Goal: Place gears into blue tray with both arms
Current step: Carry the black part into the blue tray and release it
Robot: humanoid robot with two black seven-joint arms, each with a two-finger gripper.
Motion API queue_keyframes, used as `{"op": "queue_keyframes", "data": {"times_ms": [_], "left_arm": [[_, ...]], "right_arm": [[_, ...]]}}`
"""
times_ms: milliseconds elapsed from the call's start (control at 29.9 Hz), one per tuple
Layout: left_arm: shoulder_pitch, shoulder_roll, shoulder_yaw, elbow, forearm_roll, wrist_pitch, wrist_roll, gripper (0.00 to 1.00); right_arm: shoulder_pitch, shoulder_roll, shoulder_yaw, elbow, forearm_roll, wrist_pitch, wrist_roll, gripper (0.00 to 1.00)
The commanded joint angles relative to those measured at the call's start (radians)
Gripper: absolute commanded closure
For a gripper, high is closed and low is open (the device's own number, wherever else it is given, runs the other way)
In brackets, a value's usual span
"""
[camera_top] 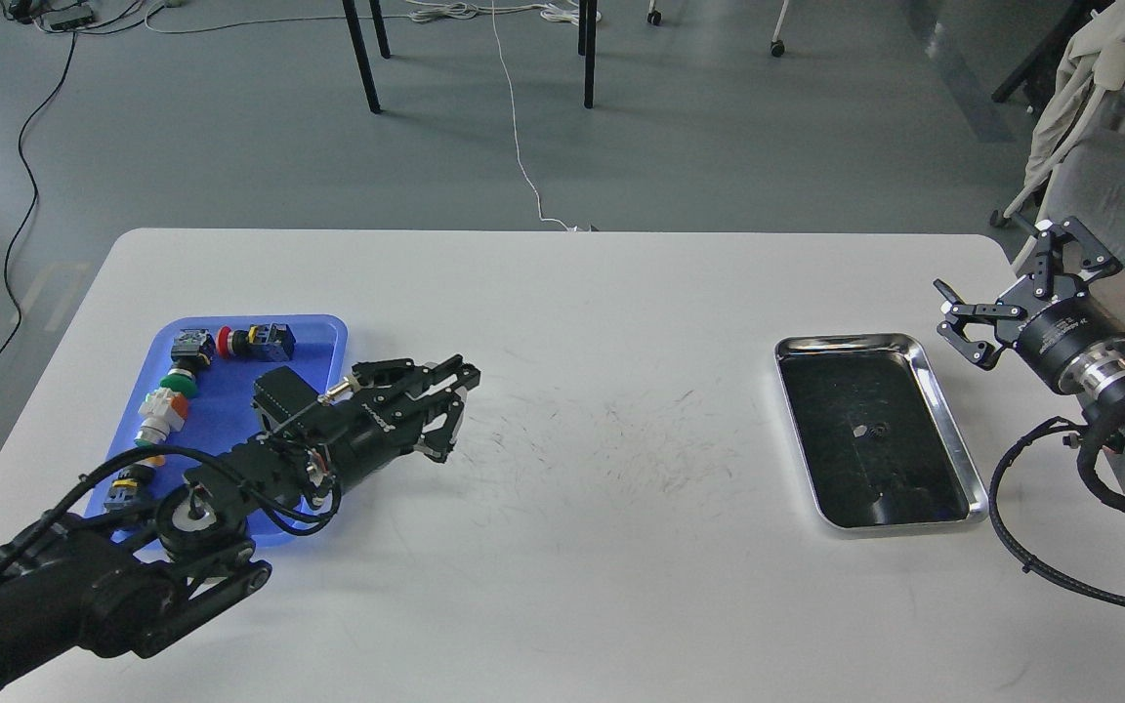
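While the left hand (452,410) hung just past the right edge of the blue tray (323,337), its fingers were drawn nearly together, and whether they pinched anything could not be told. One gear (881,429) lay well apart from that hand, a tiny dark ring on the dark floor of the steel tray (953,439), roughly at its middle, with a small pale fleck just beside it. A second gear could not be made out. The right hand (997,293) stood just beyond the steel tray's far-right corner, fingers spread wide and holding nothing, so the gear lay near it but clear of it.

Along the left side of the blue tray sat a row of button switches (172,391) with red, green and yellow caps; the left arm covered the tray's near part.

Both trays rested on the white surface (572,322), which was scuffed with fine dark marks between the steel tray and the blue one. Beyond the surface's far edge from the steel tray lay a grey floor (719,146) with black legs, a white cable and black cords, and a grey chair (1109,186) draped with pale cloth.
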Motion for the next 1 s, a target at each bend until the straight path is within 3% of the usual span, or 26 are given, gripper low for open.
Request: {"op": "queue_keyframes", "data": {"times_ms": [0,368,602,802,969], "left_arm": [[0.003,0.114,0.014,0.022,-0.100,-0.008,-0.071,0.89],[0.044,0.067,0.032,0.315,-0.165,-0.009,-0.200,0.89],[0.046,0.034,0.037,0.360,-0.200,-0.009,-0.208,0.85],[0.039,0.030,0.035,0.362,-0.211,-0.009,-0.208,0.61],[0.029,0.033,0.034,0.362,-0.249,-0.009,-0.210,0.25]], "right_arm": [[-0.002,0.001,-0.004,0.000,-0.001,0.000,0.003,0.03],[-0.002,0.004,-0.009,0.015,-0.001,0.000,0.005,0.03],[-0.002,0.008,-0.011,0.014,-0.001,0.000,0.005,0.03],[0.000,0.008,-0.011,0.015,-0.001,0.000,0.005,0.03],[0.000,0.010,-0.011,0.015,-0.002,0.000,0.005,0.03]]}}
